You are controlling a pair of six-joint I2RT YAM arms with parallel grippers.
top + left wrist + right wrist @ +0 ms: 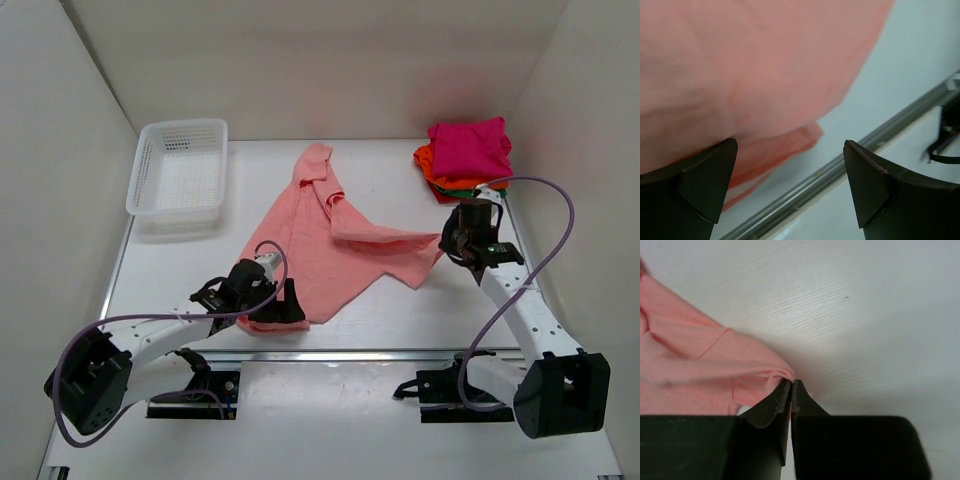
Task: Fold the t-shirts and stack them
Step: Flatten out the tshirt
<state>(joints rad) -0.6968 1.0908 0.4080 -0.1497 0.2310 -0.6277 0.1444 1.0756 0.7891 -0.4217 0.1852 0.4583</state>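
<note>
Under the left hand (790,145), jaws apart, near hem of the salmon-pink t-shirt (320,235), right hand (791,383) clamped on its corner

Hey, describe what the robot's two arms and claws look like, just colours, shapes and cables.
Both arms are alike: the left arm and right arm have white links with black joints and bulky black base housings. A greyish-purple cable loops from base to wrist on each. The left claw and right claw have two matte black, wedge-shaped fingers. No markings are legible.
</note>
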